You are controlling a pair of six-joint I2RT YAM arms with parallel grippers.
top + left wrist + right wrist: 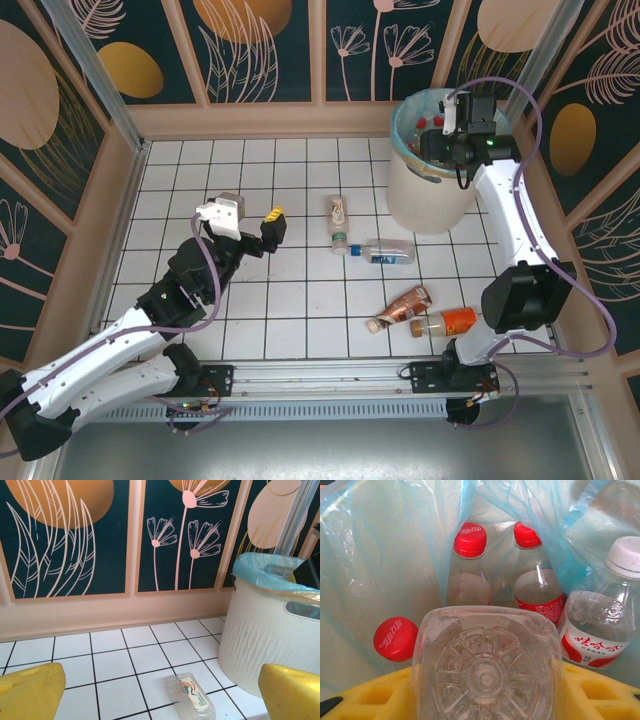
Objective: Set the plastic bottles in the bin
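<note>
Right hand (437,128) pinches a bottle (485,665) inside the bin (425,195) rim — left hand (250,215) spread above open tiles (300,300).

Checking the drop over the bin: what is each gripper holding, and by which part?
Right gripper: a clear bottle, held by its sides near the base. Left gripper: nothing.

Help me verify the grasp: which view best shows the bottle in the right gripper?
Right wrist: the bottle sits base-on, close up, between the yellow fingers. Top external has the right gripper above the bin, masking it; left wrist catches the bin's wall.
</note>
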